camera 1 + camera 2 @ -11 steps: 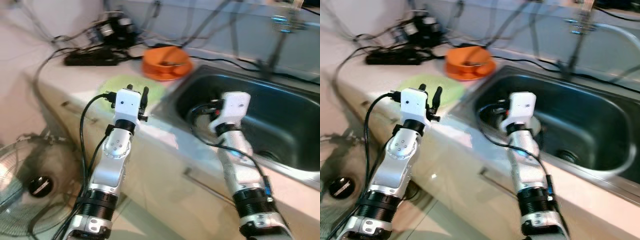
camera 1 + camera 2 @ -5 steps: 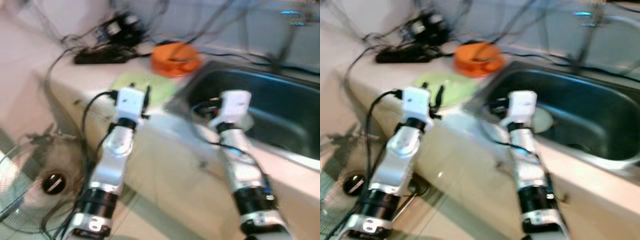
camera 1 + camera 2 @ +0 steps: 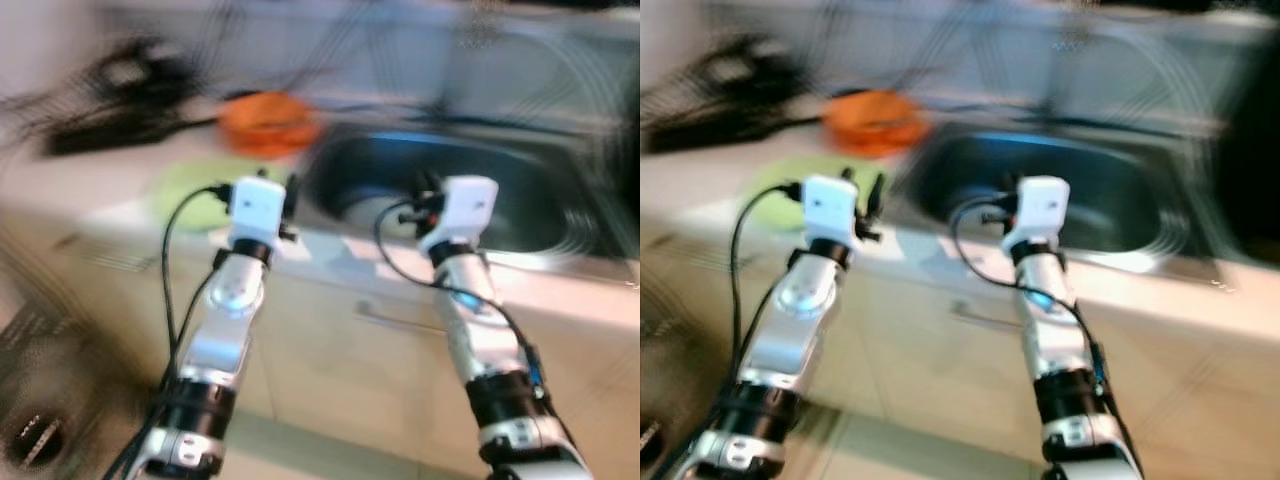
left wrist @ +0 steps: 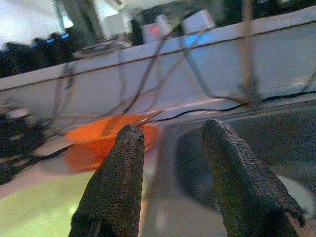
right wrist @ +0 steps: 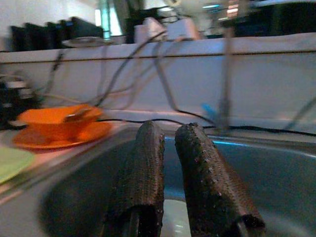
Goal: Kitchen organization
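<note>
Both tools empty above the tabletop edge, approaching the sink.

Left tool (image 4: 170,163) stands parted; right tool (image 5: 170,163) is nearly closed. Orange bowl (image 4: 106,140) sits beside sink (image 5: 276,177); likely rigid, slippery, best gripped at rim.

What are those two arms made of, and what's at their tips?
Both arms are silver metal with black ribbed collars low down. Each ends in a white boxy block with a black cable looping from it. The left pincer and right pincer each have two long black fingers with a rough, knobbly texture.
</note>
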You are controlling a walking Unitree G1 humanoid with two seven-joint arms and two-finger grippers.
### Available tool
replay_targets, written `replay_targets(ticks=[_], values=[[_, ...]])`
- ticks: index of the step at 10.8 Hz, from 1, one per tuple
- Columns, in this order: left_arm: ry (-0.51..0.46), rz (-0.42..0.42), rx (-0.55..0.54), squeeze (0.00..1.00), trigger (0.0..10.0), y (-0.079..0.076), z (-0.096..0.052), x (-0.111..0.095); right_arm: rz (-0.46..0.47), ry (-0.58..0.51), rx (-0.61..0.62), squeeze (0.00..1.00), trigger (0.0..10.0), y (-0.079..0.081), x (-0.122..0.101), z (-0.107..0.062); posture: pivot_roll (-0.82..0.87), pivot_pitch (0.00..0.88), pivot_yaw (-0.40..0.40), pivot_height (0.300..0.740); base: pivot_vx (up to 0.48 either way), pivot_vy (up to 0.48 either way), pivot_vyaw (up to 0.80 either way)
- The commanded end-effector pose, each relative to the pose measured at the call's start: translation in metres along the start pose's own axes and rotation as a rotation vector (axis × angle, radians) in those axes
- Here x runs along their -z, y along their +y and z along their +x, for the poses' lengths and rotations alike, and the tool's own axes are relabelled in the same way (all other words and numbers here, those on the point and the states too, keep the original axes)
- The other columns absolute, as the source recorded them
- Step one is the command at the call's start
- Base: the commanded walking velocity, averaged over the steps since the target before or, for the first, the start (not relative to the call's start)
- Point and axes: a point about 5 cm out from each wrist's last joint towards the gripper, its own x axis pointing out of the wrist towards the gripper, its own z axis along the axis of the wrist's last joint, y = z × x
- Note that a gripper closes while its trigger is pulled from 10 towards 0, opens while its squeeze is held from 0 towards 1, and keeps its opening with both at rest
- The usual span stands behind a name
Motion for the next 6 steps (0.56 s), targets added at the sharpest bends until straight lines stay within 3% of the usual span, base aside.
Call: replay_targets(ticks=[1,3,6], values=[[-0.005,0.008,-0.013,0.00,10.0,0.0052,0.0012,-0.0017,0.008,0.004,-0.013,0.00,10.0,0.0049,-0.0003,0.0021,0.15,0.000,0.044,0.740,0.000,0.311,0.00],[-0.005,0.012,-0.012,0.00,10.0,0.0059,0.0009,-0.0014,0.012,0.018,-0.012,0.00,10.0,0.0051,0.0008,0.0027,0.15,0.000,0.045,0.740,0.000,0.311,-0.75],[0.000,0.011,-0.009,0.00,10.0,0.0054,0.0011,-0.0008,0.006,0.014,-0.003,0.00,10.0,0.0046,0.0015,0.0017,0.15,0.000,0.047,0.740,0.000,0.333,0.00]])
